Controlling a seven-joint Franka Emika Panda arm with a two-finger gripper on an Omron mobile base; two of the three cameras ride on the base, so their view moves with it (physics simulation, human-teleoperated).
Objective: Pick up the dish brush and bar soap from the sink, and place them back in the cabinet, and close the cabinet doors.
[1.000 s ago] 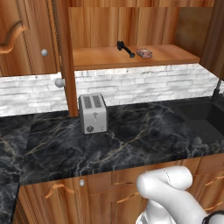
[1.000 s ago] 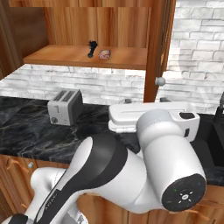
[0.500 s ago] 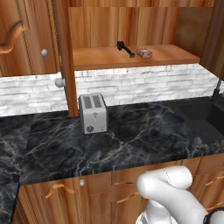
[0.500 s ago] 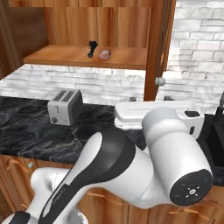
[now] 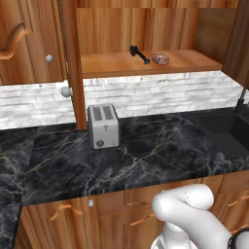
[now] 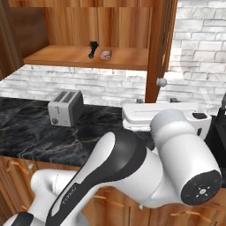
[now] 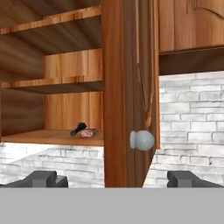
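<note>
Both items, the dish brush [image 5: 139, 54] and bar soap [image 5: 160, 59], lie on the cabinet [image 5: 146, 64] shelf, so the gripper [image 7: 111, 178], released and empty, faces the open right door's knob [image 7: 142, 140], apparently to shut it.

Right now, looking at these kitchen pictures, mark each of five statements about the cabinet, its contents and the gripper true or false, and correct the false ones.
1. The dish brush lies on the cabinet shelf. True.
2. The bar soap sits in the sink. False: it rests on the shelf, beside the brush.
3. The cabinet doors are shut. False: the cabinet stands open; the right-hand door is seen edge-on in the hand view.
4. The gripper is open and holds nothing. True.
5. The toaster stands on the shelf. False: it stands on the black marble counter below.
</note>
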